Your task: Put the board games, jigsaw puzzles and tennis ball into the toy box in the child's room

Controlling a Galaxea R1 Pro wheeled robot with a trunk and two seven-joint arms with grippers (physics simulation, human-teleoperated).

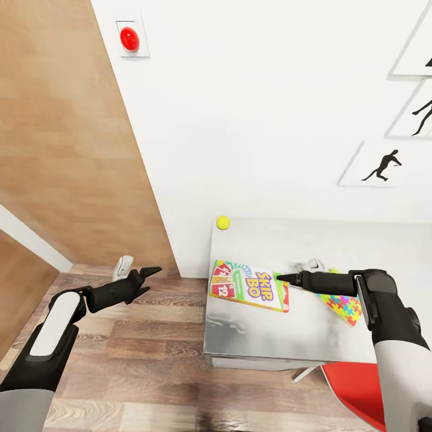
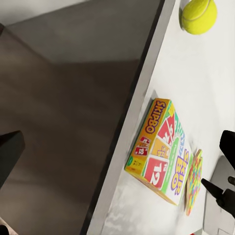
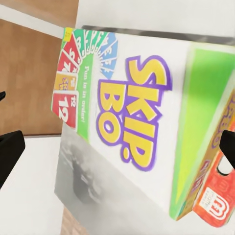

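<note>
Right gripper [image 1: 282,278] open over Skip-Bo board game [image 1: 249,286] on table [image 1: 264,342]; left gripper [image 1: 151,273] open, empty.

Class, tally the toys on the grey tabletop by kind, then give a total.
Printed Skip-Bo game box: 1
Multicoloured jigsaw puzzle sheet: 1
Small yellow-green tennis ball: 1
Total: 3

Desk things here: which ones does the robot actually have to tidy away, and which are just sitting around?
To tidy away:
Skip-Bo board game
jigsaw puzzle
tennis ball

Just there:
red wall button
silhouette pictures
red chair
</note>
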